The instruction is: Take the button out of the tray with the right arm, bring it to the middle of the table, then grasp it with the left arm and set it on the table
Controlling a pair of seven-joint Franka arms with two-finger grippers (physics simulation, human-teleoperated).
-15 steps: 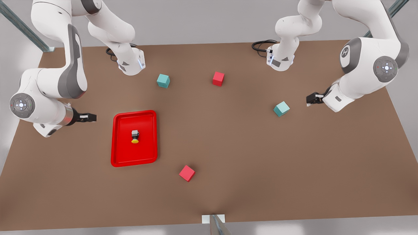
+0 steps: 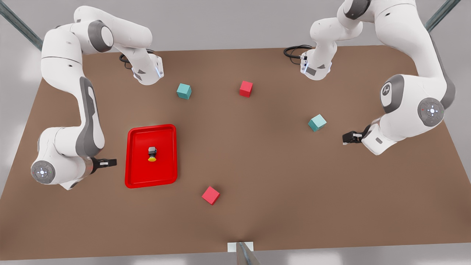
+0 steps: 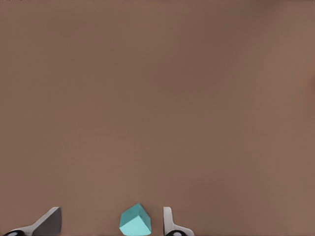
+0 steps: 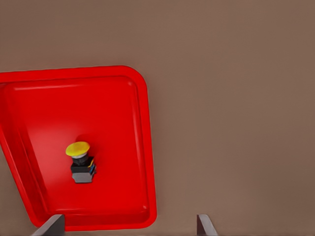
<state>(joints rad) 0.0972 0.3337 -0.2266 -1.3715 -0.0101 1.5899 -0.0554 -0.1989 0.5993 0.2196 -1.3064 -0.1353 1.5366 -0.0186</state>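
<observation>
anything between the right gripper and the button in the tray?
Nothing visible. The right gripper hangs open just off the tray edge on the front view's left. The button lies alone mid-tray; only the low rim lies between. The left gripper waits open by a teal cube.

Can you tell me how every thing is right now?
button: lying on its side in the tray
tray: flat on the table, holding the button
right gripper: open, beside the tray
left gripper: open, near a teal cube
</observation>
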